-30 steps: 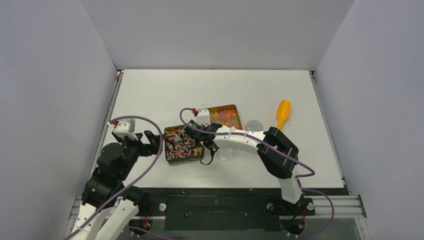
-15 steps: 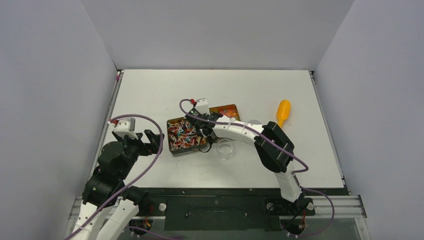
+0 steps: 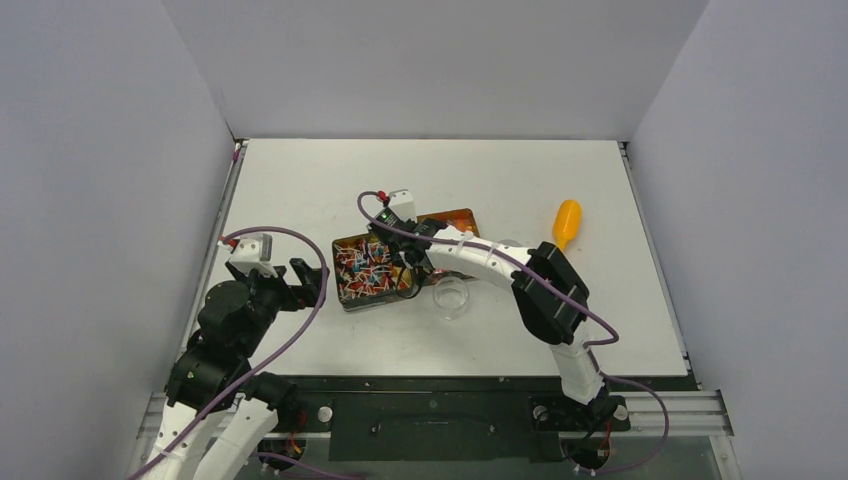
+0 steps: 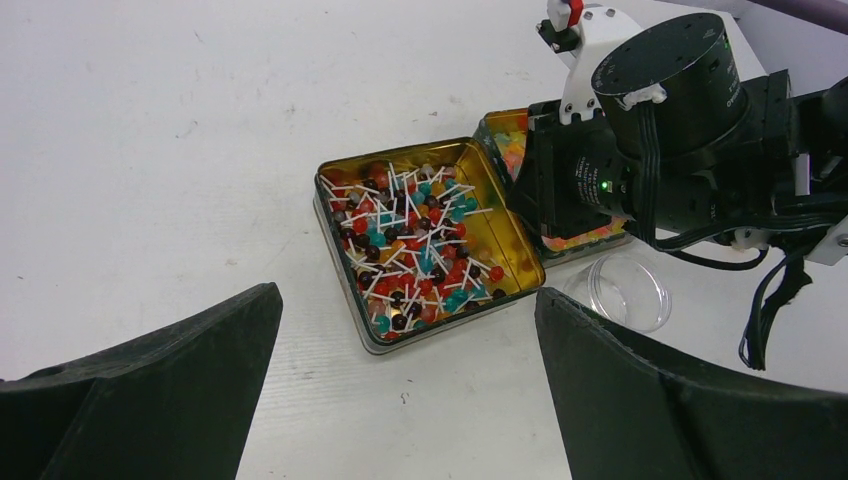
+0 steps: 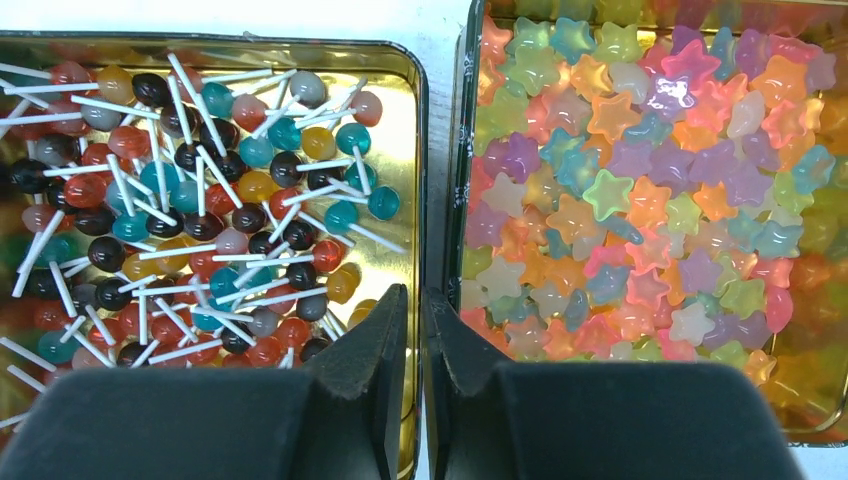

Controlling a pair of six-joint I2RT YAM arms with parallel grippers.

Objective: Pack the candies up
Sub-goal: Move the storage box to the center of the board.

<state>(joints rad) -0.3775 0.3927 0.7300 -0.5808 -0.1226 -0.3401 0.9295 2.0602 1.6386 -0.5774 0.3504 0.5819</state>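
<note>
Pinching the wall of the lollipop tin with the right claw, nearly shut; left claw spread wide nearby, empty. Packed with lollipops, with star sweets in the adjoining tin. Could slip off that thin rim or tilt the tin, scattering the lot across the tabletop.

Your top view is bright and even, lit from overhead: the white table nearly washes out, with only soft shadows under the right arm. From the left wrist, the lolly tin reads crisp mid-table, but your left fingers loom dark and soft. From the right wrist, highlights glint on the star sweets, the lolly tin's gold walls mirror colour, and the right fingers blur up close.
</note>
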